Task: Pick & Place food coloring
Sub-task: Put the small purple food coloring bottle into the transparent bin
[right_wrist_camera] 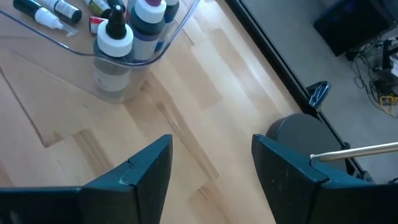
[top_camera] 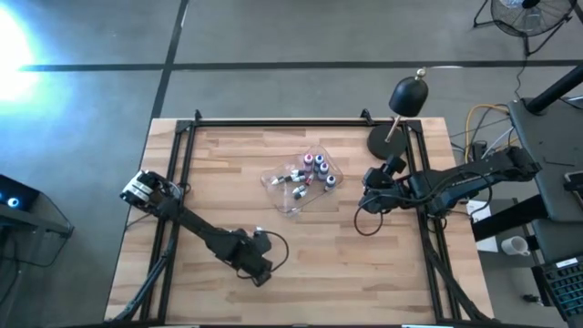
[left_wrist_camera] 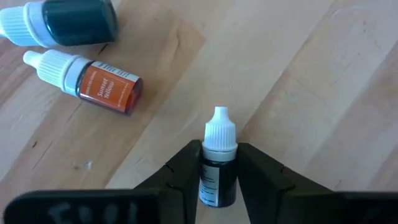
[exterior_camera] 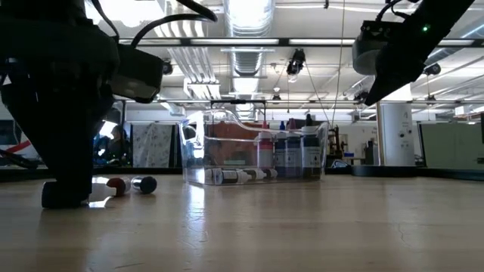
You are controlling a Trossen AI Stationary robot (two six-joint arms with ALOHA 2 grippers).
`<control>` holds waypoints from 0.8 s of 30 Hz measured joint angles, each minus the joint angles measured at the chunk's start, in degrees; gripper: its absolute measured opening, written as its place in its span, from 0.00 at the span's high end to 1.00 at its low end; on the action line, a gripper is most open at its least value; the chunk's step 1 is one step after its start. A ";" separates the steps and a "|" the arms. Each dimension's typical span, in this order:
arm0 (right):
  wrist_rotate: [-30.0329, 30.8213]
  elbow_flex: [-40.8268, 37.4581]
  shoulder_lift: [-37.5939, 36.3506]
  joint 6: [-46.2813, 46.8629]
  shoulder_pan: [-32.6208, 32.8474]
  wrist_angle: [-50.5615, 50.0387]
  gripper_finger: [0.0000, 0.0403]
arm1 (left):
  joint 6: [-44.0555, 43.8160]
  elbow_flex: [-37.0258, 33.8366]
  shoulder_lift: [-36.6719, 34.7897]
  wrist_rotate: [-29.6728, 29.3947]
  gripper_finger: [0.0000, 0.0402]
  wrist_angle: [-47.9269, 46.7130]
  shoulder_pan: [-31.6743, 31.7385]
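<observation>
A dark food coloring bottle with a white cap lies on the wood, and my left gripper is shut on it near the table's front, left of centre. Beside it lie two loose bottles, an orange one and a dark teal one. In the low view the gripper partly hides the held bottle. More food coloring bottles stand and lie in the clear tray at mid-table. My right gripper hangs open above the table, right of the tray. My left gripper pinches the dark bottle's body just below the white cap, one finger on each side. The fingers come steeply from above and stand across the bottle. The bottle lies flat on the table, its cap pointing away from the wrist.
A black domed lamp with a round base stands at the far right corner, close behind my right arm. A black frame runs along the table's edges. Bare wood stretches between the tray and the front edge.
</observation>
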 joint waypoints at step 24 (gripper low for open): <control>0.01 6.69 -6.91 2.03 0.01 1.28 0.47 | 10.69 13.92 -17.27 -32.16 0.93 -12.07 12.22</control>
